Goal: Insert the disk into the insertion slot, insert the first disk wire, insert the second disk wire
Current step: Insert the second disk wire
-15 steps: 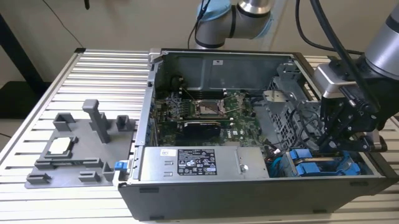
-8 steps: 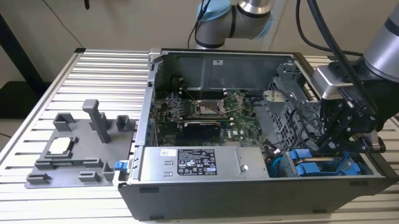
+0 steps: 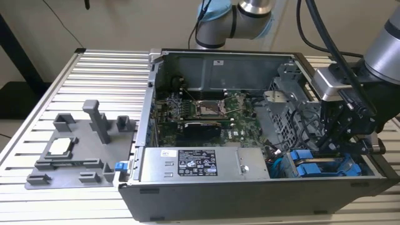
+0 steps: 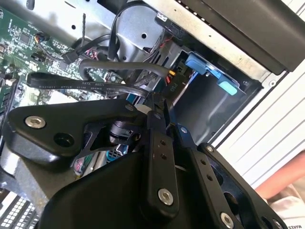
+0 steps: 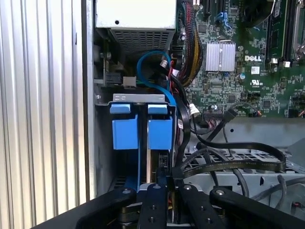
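Observation:
In the first wrist view two blue carriers (image 5: 125, 131) (image 5: 159, 131) stand side by side in the grey drive cage, the insertion slot (image 5: 138, 98). The disk's metal edge shows between them. My gripper (image 5: 162, 183) sits right by the carrier nearer the motherboard. Its fingers are pressed together on the end of a flat black wire (image 5: 228, 164). In the second wrist view the gripper (image 4: 159, 102) pinches the same wire (image 4: 95, 86) just in front of the cage's blue tabs (image 4: 209, 71). In the exterior view the gripper (image 3: 334, 145) reaches into the case above the blue carriers (image 3: 310, 161).
The open computer case (image 3: 187, 197) lies on a slatted metal table (image 3: 100, 75). A long grey box with a black sticker (image 3: 196, 164) lies beside the cage. Loose black and blue cables (image 5: 152, 71) crowd the cage. A grey fixture (image 3: 75, 145) stands at the exterior view's left.

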Robot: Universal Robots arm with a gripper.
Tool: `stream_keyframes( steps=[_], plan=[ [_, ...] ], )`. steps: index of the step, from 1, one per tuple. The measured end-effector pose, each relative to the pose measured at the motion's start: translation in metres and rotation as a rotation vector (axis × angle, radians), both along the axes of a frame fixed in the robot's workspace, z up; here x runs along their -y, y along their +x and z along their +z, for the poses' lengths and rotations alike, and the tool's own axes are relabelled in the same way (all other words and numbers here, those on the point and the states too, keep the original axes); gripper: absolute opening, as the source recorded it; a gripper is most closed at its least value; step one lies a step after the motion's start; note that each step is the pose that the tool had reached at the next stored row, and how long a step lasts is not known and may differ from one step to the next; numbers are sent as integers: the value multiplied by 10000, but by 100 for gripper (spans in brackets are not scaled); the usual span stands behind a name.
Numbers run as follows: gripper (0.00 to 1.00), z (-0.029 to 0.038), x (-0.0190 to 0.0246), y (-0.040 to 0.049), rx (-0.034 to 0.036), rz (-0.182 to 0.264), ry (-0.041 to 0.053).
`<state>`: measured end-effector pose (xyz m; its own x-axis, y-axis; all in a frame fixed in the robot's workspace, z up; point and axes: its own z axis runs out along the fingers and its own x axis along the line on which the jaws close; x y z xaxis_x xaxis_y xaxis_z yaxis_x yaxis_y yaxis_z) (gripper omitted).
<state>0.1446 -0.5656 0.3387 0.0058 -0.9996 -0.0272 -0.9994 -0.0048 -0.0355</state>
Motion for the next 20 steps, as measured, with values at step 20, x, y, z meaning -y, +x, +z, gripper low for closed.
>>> stream_keyframes(
  steps=[20],
  plan=[
    [24, 10, 5, 0, -3, -13, 79]
  ],
)
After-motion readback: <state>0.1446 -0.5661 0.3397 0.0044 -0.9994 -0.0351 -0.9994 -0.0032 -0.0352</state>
